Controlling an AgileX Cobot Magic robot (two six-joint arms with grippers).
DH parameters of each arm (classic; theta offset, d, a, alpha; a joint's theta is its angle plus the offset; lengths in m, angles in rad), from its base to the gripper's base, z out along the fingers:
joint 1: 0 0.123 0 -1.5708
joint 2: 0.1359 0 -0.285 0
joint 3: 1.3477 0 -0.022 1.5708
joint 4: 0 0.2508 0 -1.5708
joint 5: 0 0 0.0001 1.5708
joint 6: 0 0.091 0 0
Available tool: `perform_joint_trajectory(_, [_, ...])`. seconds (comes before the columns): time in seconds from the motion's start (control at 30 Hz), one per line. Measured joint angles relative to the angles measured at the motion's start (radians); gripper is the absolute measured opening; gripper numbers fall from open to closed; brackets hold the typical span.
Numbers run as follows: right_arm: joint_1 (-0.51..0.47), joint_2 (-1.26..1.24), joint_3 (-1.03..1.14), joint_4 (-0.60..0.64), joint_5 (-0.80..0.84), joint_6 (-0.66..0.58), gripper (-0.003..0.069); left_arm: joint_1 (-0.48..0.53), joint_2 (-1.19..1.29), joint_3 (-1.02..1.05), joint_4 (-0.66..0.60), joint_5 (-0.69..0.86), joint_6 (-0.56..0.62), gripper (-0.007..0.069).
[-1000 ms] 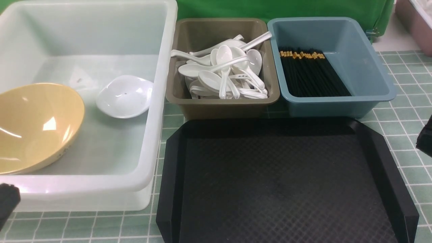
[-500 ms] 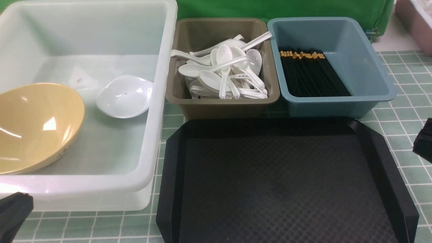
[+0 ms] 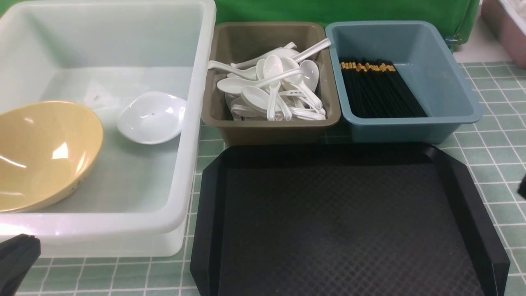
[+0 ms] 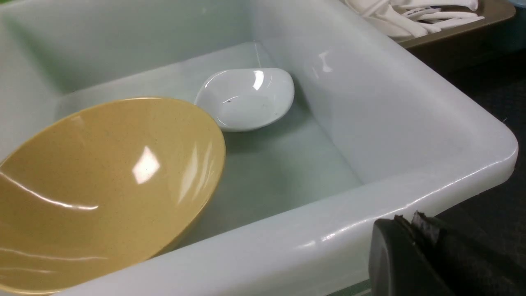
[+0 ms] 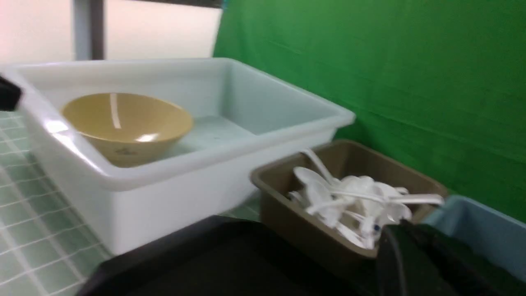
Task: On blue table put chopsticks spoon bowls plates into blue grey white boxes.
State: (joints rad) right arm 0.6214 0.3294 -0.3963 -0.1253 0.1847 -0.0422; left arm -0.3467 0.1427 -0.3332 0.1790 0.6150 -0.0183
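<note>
Looks mostly sorted: yellow bowl (image 3: pixel 45 154) and white plate (image 3: pixel 151 117) in the white box (image 3: pixel 197 123), spoons (image 3: pixel 273 88) in the grey box (image 3: pixel 271 130), chopsticks (image 3: pixel 380 90) in the blue box (image 3: pixel 411 128). Both sets of jaws closed, empty. The left gripper (image 3: pixel 16 259) sits just beside the white box's near wall, so a careless swing could shove it.

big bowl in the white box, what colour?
Tan-yellow, glossy. The bowl shows best in the left wrist view, tilted in the white box.

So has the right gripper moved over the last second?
Yes. The right gripper has slipped outward and nearer the camera, away from the black tray's right rim; only a sliver shows at the frame edge.
</note>
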Motion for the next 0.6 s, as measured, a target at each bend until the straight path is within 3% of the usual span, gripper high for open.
perform_joint_trajectory(0.2, [-0.367,-0.155,0.2,0.0,-0.012,0.133,0.0035,0.0,0.0,0.0,0.0,0.0,0.0,0.0001])
perform_joint_trajectory(0.33, [-0.526,-0.244,0.323,0.0,-0.011,0.153,0.0035,0.0,0.0,0.0,0.0,0.0,0.0,0.0001])
perform_joint_trajectory(0.47, [-0.611,-0.325,0.419,0.0,0.002,0.191,0.0035,0.0,0.0,0.0,0.0,0.0,0.002,0.0001])
perform_joint_trajectory(0.6, [-0.62,-0.341,0.424,0.0,0.042,0.204,0.0035,0.0,0.0,0.0,0.0,0.0,0.002,0.0001])
